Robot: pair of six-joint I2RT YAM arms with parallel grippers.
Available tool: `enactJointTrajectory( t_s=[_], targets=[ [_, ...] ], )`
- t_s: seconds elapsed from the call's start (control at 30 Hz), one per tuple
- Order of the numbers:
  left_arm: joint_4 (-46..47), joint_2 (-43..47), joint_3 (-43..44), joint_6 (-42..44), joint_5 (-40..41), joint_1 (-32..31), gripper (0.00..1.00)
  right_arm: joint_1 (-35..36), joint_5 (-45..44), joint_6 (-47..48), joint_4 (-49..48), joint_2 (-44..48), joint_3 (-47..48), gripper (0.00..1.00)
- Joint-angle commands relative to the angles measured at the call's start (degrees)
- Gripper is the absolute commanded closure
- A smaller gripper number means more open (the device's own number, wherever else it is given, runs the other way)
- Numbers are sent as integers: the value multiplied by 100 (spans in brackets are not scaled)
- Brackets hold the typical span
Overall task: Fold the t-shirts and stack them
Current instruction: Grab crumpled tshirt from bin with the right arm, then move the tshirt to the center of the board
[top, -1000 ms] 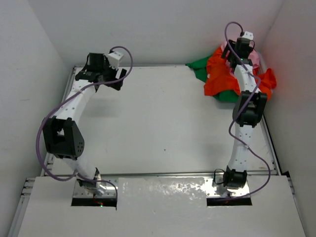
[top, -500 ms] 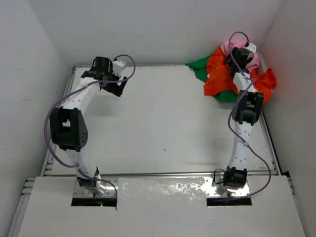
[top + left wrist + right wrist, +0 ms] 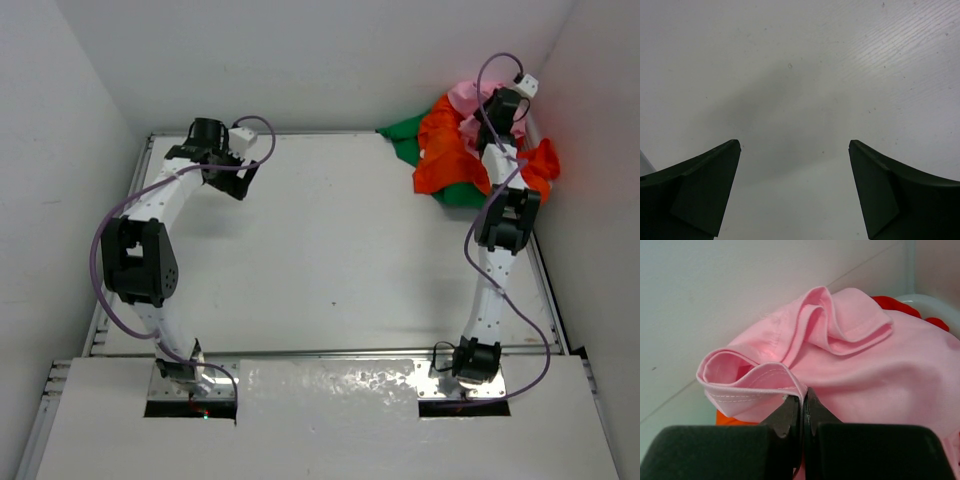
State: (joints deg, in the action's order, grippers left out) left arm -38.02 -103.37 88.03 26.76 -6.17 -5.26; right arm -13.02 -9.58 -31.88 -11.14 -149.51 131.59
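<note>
The pink t-shirt (image 3: 860, 365) lies on top of the heap at about one o'clock on the tabletop (image 3: 320, 240), pushed into the far right corner against the walls. Under and around it are the orange t-shirt (image 3: 440, 150), the red t-shirt (image 3: 545, 160) toward three o'clock of the heap, and the green t-shirt (image 3: 405, 135) spilling out toward nine o'clock. A white basket rim (image 3: 932, 304) shows just behind the pink cloth.

The main change is in the right pincer (image 3: 803, 405). A second ago it stood over the pink part of the heap. Now it has reached farther back over the pink cloth and its fingers have come together. In the right wrist view the tips meet right at a rolled, stitched hem of the pink t-shirt, and the fold appears to be nipped between them. How deep that bite goes cannot be seen.

For the task, this looks like the first grab: the top shirt is taken by its edge but not yet lifted, and nothing is spread, folded or stacked so far. A thin pinch on a hem could slip once the cloth takes weight, and the orange shirt beneath may drag along.

The left pincer (image 3: 794, 150) has come down somewhat. It hangs at about eleven o'clock, fingers wide apart, over bare tabletop with nothing between them.
</note>
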Motion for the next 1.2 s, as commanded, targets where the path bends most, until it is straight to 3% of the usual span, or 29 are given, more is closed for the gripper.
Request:
enactJointTrajectory(
  t_s=[0.0,0.13,0.43,0.57,0.7,0.97,1.17],
  targets=[
    [84,203,-57,48,-7,34,12,18,324,235,-424,247,34,100],
    [119,291,-110,-4,-15,33,12,71,528,331,-591,922,-413,100],
    [523,792,-163,-610,-7,25,12,773,932,1174,-1575,4463,-3301,100],
    [655,1169,-163,-918,178,33,12,1344,1956,1631,-1936,5992,-4131,100],
    [761,1591,-216,-1225,345,95,11,1767,3119,1378,-1945,7187,-4344,100],
    [937,2356,-41,-1385,503,481,8,2180,3420,-97,-2252,7736,-4800,100],
    [937,2436,136,-1200,820,526,6,2995,3173,-811,-2350,6825,-4863,100]
  ],
)
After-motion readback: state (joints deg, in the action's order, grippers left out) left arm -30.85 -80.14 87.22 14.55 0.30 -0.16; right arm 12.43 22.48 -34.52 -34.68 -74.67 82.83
